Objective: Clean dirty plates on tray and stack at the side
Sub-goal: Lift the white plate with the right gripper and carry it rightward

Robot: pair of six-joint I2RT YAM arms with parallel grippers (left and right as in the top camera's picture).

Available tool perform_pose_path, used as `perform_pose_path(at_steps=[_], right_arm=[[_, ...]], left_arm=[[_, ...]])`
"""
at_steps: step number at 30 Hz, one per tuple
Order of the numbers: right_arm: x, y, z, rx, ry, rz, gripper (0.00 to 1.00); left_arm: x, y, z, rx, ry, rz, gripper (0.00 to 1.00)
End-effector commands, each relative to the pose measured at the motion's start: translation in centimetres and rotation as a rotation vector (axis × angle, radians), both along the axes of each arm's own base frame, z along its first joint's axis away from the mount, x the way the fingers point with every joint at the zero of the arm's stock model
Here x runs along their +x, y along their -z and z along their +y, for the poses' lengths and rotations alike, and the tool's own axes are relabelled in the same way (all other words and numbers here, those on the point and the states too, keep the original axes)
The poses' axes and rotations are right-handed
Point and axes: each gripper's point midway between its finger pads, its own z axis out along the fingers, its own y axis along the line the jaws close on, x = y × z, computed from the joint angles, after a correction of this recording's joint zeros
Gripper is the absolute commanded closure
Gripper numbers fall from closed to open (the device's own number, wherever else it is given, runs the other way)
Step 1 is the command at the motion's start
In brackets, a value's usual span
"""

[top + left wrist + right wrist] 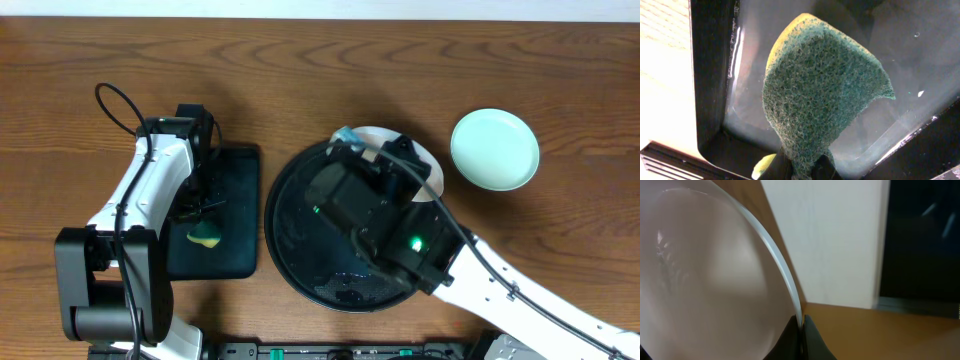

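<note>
Brown wood-grain worktop (pixel 300 60) with a dull satin finish, glossy black round tray (pixel 288 235), smooth black rectangular tray (pixel 238 175) with a reflective floor, sponge (pixel 825 95) with a coarse fibrous green face over yellow foam, smooth glazed-looking white plate (pixel 700 280), softly shiny mint-green plate (pixel 494 149)

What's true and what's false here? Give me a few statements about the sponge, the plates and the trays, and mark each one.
1. The left gripper holds a sponge. True.
2. The sponge hangs over the round tray. False: it is over the rectangular tray.
3. The right gripper pinches the rim of a white plate. True.
4. The green plate lies in the round tray. False: it sits on the table, beside that tray.
</note>
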Motion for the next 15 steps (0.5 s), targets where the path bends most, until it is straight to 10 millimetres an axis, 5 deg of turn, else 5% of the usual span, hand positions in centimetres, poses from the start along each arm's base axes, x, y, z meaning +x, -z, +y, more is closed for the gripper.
perform_pose_path(at_steps=[1, 8, 12, 15], right_arm=[[-0.9, -2.2, 0.4, -0.061, 0.001, -0.082, 0.99], [-1.4, -2.7, 0.8, -0.076, -0.001, -0.112, 0.99], [-0.4, -0.5, 1.2, 0.019, -0.023, -0.020, 0.99], [-0.8, -1.8, 0.7, -0.022, 0.028, -0.103, 0.99]], left_arm=[[0.4, -0.3, 0.4, 0.018, 0.005, -0.010, 0.93], [0.4, -0.3, 0.4, 0.018, 0.005, -0.010, 0.93], [0.4, -0.3, 0.4, 0.018, 0.005, -0.010, 0.93], [0.3, -0.3, 0.4, 0.018, 0.005, -0.006, 0.93]])
